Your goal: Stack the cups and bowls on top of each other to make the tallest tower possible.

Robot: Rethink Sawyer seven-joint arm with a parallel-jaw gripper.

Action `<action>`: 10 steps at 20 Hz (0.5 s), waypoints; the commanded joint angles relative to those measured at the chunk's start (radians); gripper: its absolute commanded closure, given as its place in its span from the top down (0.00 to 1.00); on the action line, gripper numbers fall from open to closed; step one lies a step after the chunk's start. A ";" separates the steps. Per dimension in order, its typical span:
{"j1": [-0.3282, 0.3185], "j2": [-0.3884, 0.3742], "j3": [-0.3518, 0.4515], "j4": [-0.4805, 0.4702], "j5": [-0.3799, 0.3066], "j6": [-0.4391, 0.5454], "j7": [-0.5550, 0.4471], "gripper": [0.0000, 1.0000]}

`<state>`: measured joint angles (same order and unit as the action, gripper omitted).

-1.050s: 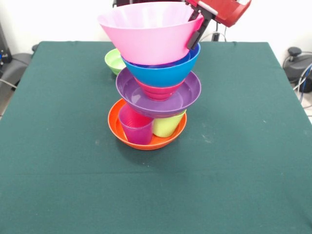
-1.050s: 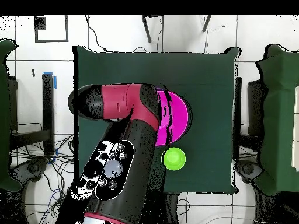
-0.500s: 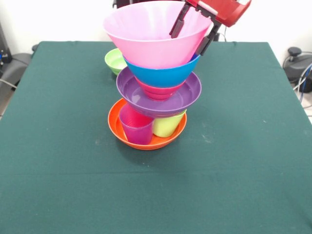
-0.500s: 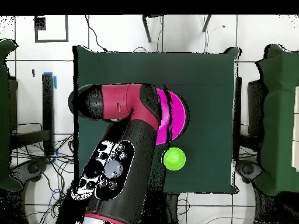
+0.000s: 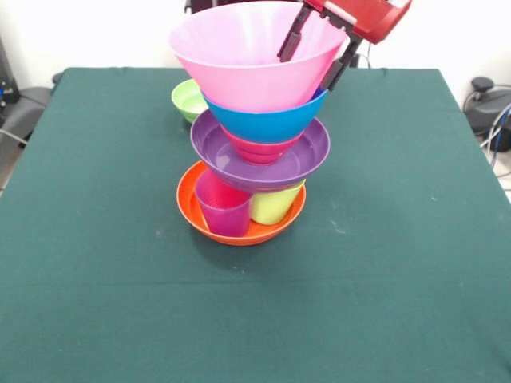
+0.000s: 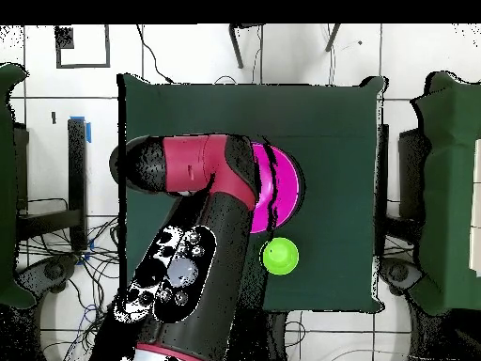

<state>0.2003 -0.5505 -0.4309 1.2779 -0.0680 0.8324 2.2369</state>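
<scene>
Released! Gripper (image 5: 313,57) now spread apart, straddling the rim of the pink bowl (image 5: 239,68), one finger inside, one outside, no longer clamped as a second ago. Bowl tipped then, now settled level in the blue bowl (image 5: 275,120). No movement in the last half second. Looks like the placement done, tower (image 5: 254,136) a level taller. Directly below the gripper: blue, red and purple bowls, then purple cup (image 5: 223,209) and lime cup (image 5: 271,206) in the orange bowl (image 5: 188,209). Small green bowl (image 5: 185,99) loose on the table, beyond the tower from the gripper, probably next.
</scene>
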 commanded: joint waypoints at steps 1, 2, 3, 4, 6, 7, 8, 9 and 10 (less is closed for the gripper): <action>-0.017 0.005 0.071 -0.021 0.013 0.033 0.088 1.00; -0.019 0.001 0.076 -0.020 0.016 0.039 0.083 1.00; -0.021 -0.003 0.080 -0.025 0.020 0.046 0.078 1.00; -0.023 -0.006 0.085 -0.029 0.024 0.053 0.074 1.00; -0.025 -0.009 0.092 -0.039 0.031 0.065 0.069 1.00; -0.026 -0.009 0.094 -0.044 0.033 0.069 0.067 1.00; -0.026 -0.012 0.097 -0.045 0.037 0.071 0.066 1.00; -0.027 -0.012 0.100 -0.047 0.039 0.072 0.063 1.00; -0.028 -0.014 0.101 -0.048 0.042 0.073 0.061 1.00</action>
<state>0.1937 -0.5584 -0.4309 1.2577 -0.0556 0.8324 2.2369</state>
